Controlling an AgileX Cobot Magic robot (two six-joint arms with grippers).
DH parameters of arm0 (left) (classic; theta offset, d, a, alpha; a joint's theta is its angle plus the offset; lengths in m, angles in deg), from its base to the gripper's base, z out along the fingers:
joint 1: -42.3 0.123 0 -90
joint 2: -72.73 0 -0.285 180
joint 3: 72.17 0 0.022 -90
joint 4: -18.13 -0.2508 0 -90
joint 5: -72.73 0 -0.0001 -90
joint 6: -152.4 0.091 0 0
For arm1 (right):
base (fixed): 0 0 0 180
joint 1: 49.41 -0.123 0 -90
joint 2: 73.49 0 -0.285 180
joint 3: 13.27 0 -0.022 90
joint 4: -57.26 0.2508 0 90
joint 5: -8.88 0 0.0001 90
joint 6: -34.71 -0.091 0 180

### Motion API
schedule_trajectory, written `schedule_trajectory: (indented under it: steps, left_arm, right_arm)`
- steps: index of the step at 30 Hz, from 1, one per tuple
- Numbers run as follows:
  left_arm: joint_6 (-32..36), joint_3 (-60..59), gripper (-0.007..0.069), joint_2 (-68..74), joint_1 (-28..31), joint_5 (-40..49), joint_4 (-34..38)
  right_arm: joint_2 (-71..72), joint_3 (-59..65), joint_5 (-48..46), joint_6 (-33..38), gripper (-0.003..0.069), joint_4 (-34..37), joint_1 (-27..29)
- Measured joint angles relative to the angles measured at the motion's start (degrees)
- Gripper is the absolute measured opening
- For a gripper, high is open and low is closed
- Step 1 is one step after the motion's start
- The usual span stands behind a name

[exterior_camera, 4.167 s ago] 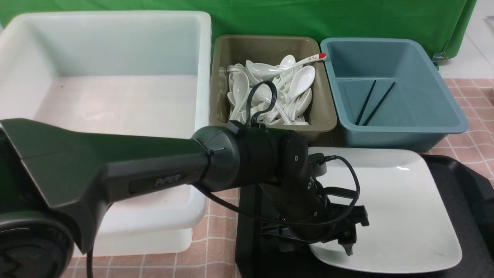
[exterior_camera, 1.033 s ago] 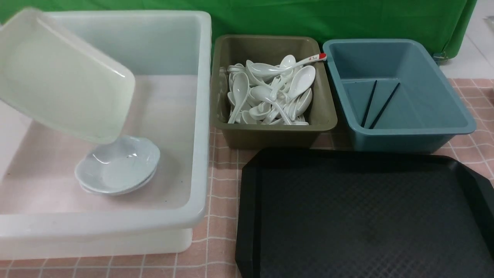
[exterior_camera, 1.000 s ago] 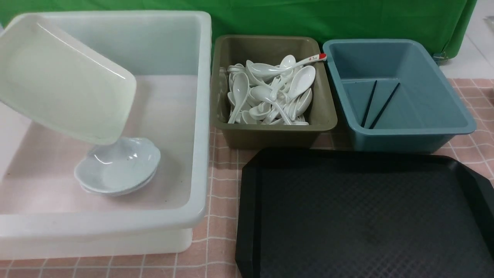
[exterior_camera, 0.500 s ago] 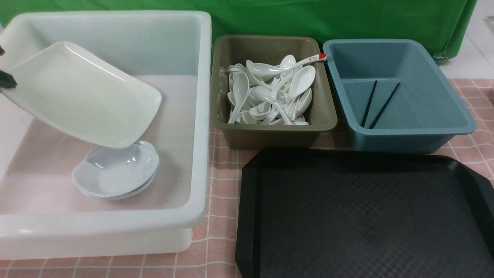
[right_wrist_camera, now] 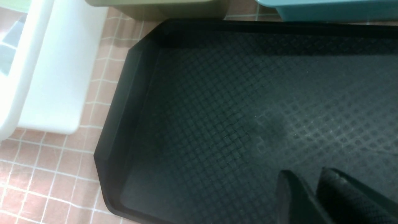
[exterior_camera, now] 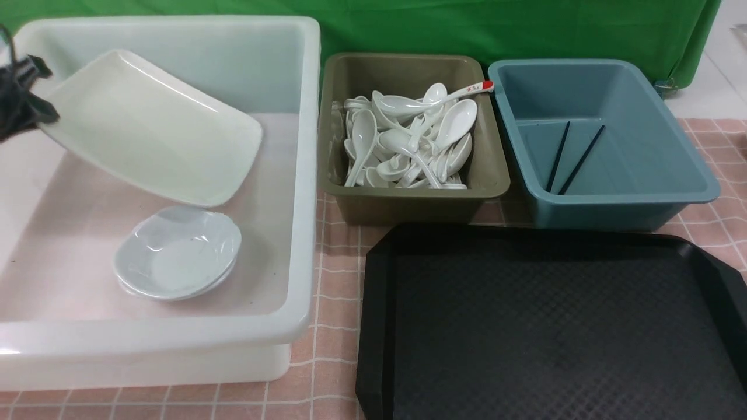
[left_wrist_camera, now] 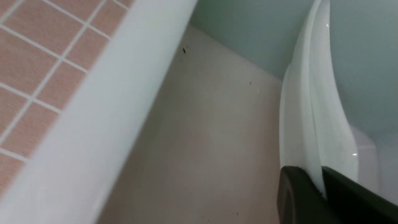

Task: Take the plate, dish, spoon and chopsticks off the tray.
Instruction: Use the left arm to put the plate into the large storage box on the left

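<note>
Left gripper is clamped on the rim of the plate, jaws pinching one edge, plate hanging tilted inside the big white tub with its low corner just above the small stacked dishes; can't tell if it touches them. Tray shows bare where it's in view. Chopsticks lie in the blue bin, and the olive bin is full of white spoons, one with a red tip, so which is the task spoon I can't tell. Right gripper hovers over the tray, jaws close together with a narrow gap and nothing in them. Risks from here, as I judge it: the edge pinch is thin and the plate is big and smooth, so it could slip out and drop onto the dishes, chipping something. Letting go while it's this tilted would have it slide or clatter, maybe end up leaning on the tub wall. Lowering straight down could jam the corner into the dish stack and shove it.
</note>
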Motion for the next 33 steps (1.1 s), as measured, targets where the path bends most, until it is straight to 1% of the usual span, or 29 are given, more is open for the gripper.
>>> schedule_trajectory:
  steps: [3,8,10,14,18,19,20,21,22,24,25,26,29,32,33]
  left_arm:
    - [-0.46,-0.07,0.0016,0.82,-0.88,0.05,-1.88]
    - [-4.78,-0.07,0.0021,0.83,-1.00,-0.08,-8.08]
    - [-5.61,-0.07,0.0036,0.83,-1.00,0.29,-10.19]
    - [-5.66,-0.07,0.0071,0.83,-1.01,0.76,-12.16]
    - [-5.66,-0.07,0.0200,0.83,-1.22,1.72,-14.95]
    - [-5.66,-0.07,0.0207,0.78,-1.19,1.83,-15.07]
    - [-5.66,-0.07,0.0244,0.79,-1.24,2.21,-15.56]
    - [-5.66,-0.07,0.0309,0.79,-1.24,3.12,-16.61]
    - [-5.66,-0.07,0.0343,0.76,-1.24,3.52,-17.29]
    - [-5.66,-0.07,0.0393,0.64,-1.24,4.41,-18.25]
    - [-5.66,-0.07,0.0398,0.57,-1.24,4.50,-18.50]
    - [-5.66,-0.07,0.0420,0.18,-1.24,5.79,-19.57]
    - [-5.66,-0.07,0.0406,-0.69,-1.24,8.42,-20.97]
    - [-5.66,-0.07,0.0240,-2.17,-1.24,14.96,-22.19]
    - [-5.66,-0.07,0.0227,-2.22,-1.24,14.95,-22.23]
  right_arm:
    - [0.00,0.00,-0.06,0.00,0.0182,0.00,0.00]
    - [0.00,0.00,-0.06,0.00,0.0185,0.00,0.00]
    - [0.00,0.00,-0.06,0.00,0.0188,0.00,0.00]
    - [0.00,0.00,-0.06,0.00,0.0193,0.00,0.00]
    - [0.00,0.00,-0.06,0.00,0.0197,0.00,0.00]
    - [0.00,0.00,-0.06,0.00,0.0198,0.00,0.00]
    - [0.00,0.00,-0.06,0.00,0.0199,0.00,0.00]
    - [0.00,0.00,-0.12,0.00,0.0199,0.00,0.00]
    - [0.00,0.00,-0.12,0.00,0.0199,0.00,0.00]
    - [0.00,0.00,-0.12,0.00,0.0199,0.00,0.00]
    - [0.00,0.00,-0.12,0.00,0.0200,0.00,0.00]
    - [0.00,0.00,-0.12,0.00,0.0201,0.00,0.00]
    - [0.00,0.00,-0.12,0.00,0.0201,0.00,0.00]
    - [0.00,0.00,-0.12,0.00,0.0201,0.00,0.00]
    - [0.00,0.00,-0.12,0.00,0.0201,0.00,0.00]
